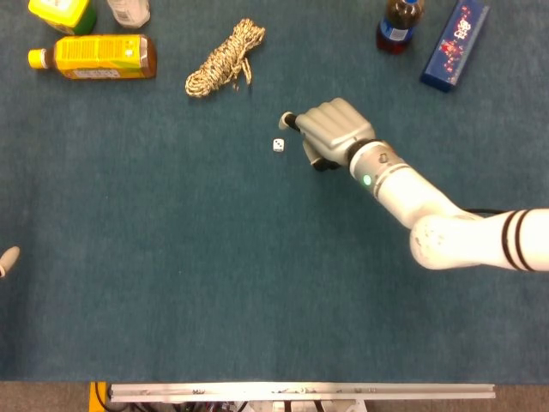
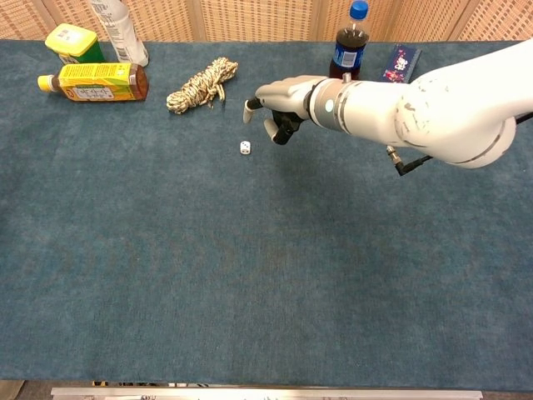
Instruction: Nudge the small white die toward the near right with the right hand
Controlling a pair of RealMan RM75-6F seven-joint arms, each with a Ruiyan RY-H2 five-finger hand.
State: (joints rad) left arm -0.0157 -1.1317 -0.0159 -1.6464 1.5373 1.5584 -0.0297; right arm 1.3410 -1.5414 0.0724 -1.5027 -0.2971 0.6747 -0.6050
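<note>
The small white die (image 1: 279, 146) (image 2: 245, 147) lies on the blue cloth near the table's middle. My right hand (image 1: 328, 130) (image 2: 281, 98) hovers just to the right of it and slightly beyond. One finger points out to the left, its tip (image 1: 286, 120) a little past the die; the other fingers are curled in and hold nothing. I see a small gap between the fingertip and the die. Of my left hand only a fingertip (image 1: 7, 258) shows at the left edge of the head view.
A coiled rope (image 1: 225, 58) lies beyond the die. A lying yellow bottle (image 1: 94, 57), a yellow-green tub (image 1: 62, 14) and a white bottle (image 1: 129, 10) stand at the far left. A cola bottle (image 1: 398, 26) and a blue box (image 1: 454, 45) are at the far right.
</note>
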